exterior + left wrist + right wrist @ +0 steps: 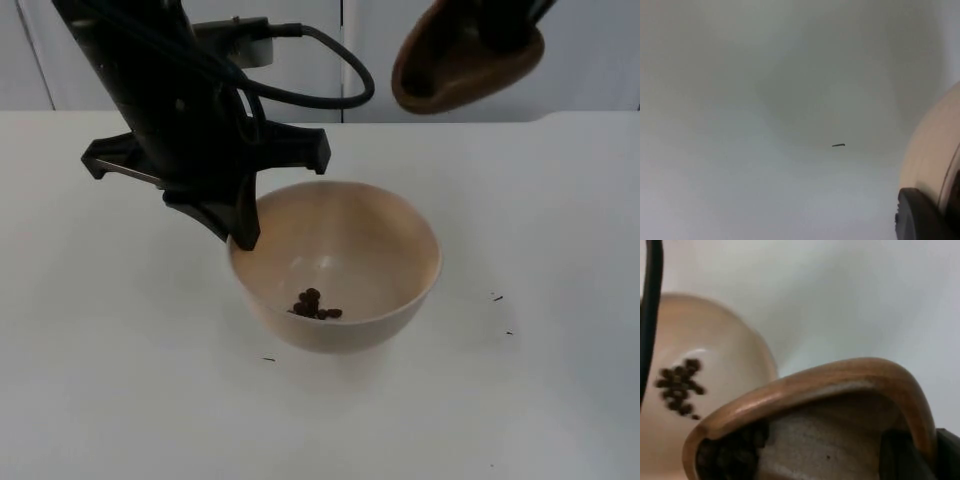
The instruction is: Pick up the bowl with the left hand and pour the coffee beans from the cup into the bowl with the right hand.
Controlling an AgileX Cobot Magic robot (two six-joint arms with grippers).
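Pour under way: bowl held, cup tilted behind it.
My left gripper [243, 232] clamps the bowl [335, 265] rim mid-table; my right gripper [920, 455] pinches the cup [466, 55] near the far edge. Few coffee beans [316, 304] landed; next I'd tip further over the bowl.

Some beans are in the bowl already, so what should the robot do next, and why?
Probably bring the cup back over the bowl and tip it further. The right gripper holds the tilted cup up beside the bowl, not over it, with dark beans inside, while few coffee beans lie in the bowl, which the left gripper holds by its rim.
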